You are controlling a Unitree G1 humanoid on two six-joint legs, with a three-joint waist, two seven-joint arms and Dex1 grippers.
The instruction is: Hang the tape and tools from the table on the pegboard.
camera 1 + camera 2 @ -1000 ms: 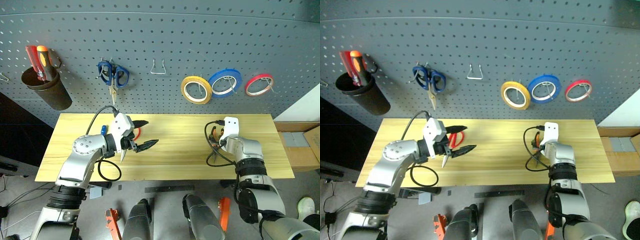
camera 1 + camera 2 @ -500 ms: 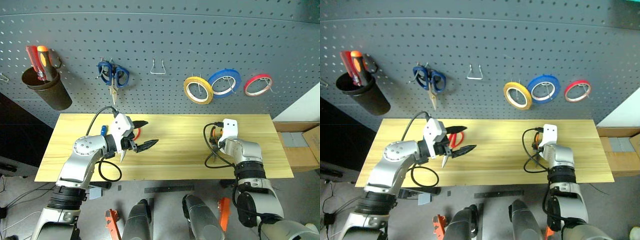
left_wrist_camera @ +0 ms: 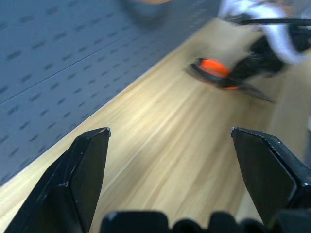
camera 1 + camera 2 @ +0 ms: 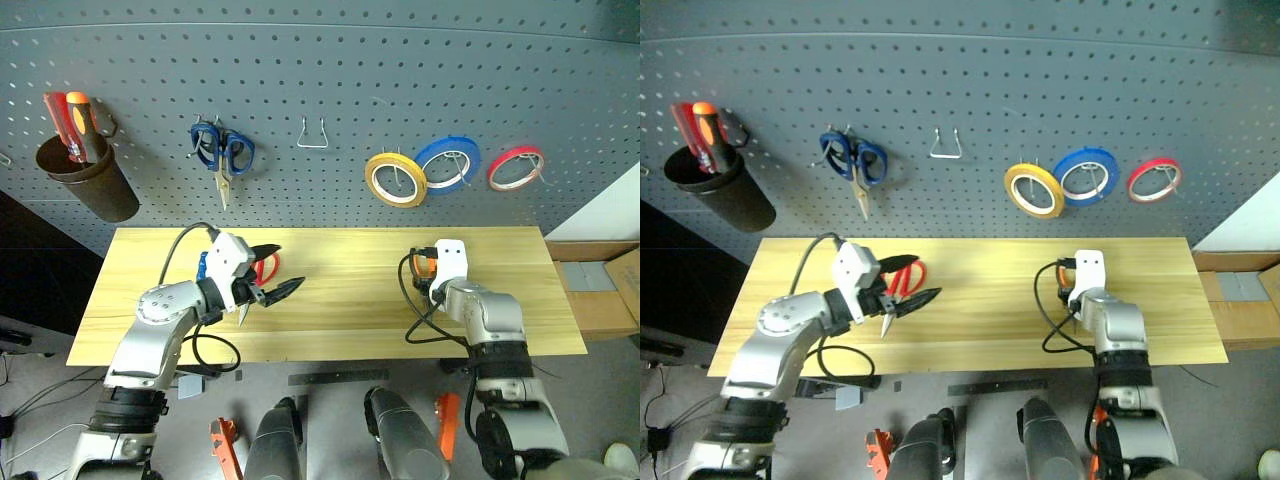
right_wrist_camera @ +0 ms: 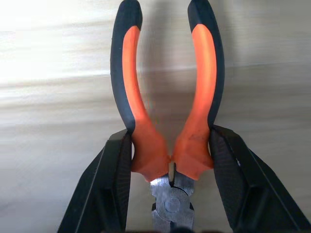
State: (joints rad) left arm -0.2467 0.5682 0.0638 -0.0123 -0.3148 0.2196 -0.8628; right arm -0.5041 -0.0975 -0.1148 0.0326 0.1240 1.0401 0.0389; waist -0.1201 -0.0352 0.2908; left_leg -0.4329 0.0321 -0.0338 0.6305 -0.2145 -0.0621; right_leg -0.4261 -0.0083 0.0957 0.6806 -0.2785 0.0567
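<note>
Seen from the head camera: a light wooden table [image 4: 340, 335] stands in front of a dark grey pegboard [image 4: 330, 80]. On the pegboard hang, from left to right, a dark cup [image 4: 88, 185] holding red and orange screwdrivers [image 4: 72, 118], blue-handled scissors [image 4: 222, 152], an empty wire hook [image 4: 313, 134], the yellowish tape [image 4: 394, 180], a blue tape ring [image 4: 449, 165] and a red tape ring [image 4: 515, 167]. The left arm reaches in over the table's left part, bent at the elbow, its forearm angled toward the middle. The left gripper [image 4: 272, 272] points roughly level and toward the right, its two black fingers spread wide with nothing between them. Red-handled scissors [image 4: 904, 276] lie on the table just behind those fingers. The right arm comes up over the table's right part, wrist bent so that the right gripper [image 4: 428, 275] tips downward toward the wood; orange shows at its tip.

From the left wrist camera: the two black fingers [image 3: 82, 170] stand far apart above bare wood, beside the pegboard's foot.

From the right wrist camera: the right gripper's fingers [image 5: 112, 179] are clamped on the pliers [image 5: 167, 121], pressing both orange-and-black handles near the pivot. The handle ends splay outward over the table surface.
</note>
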